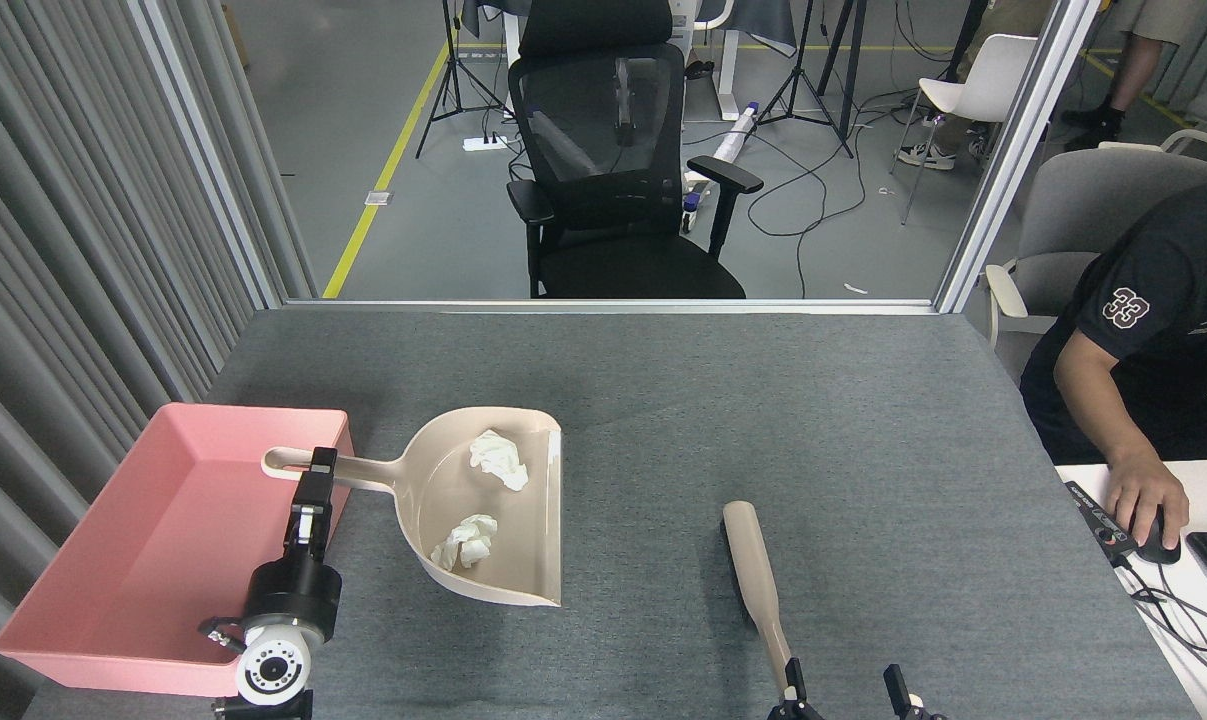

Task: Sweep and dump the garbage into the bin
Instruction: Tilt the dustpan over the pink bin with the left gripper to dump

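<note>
A beige dustpan [523, 520] is held off the grey table, and its handle reaches over the right wall of the pink bin [163, 540]. My left gripper [313, 478] is shut on that handle. Two wads of white garbage lie inside the pan, one at the back [498, 458] and one nearer the front [466, 540]. A beige brush [753, 570] lies on the table to the right. At the bottom edge my right gripper [843, 695] stands open, its left finger beside the tip of the brush handle. The bin holds nothing that shows.
A person's hand [1148, 500] rests on a mouse on a white desk [1203, 600] at the table's right edge. A black office chair [613, 180] stands beyond the far edge. Grey curtains [63, 250] hang close along the left.
</note>
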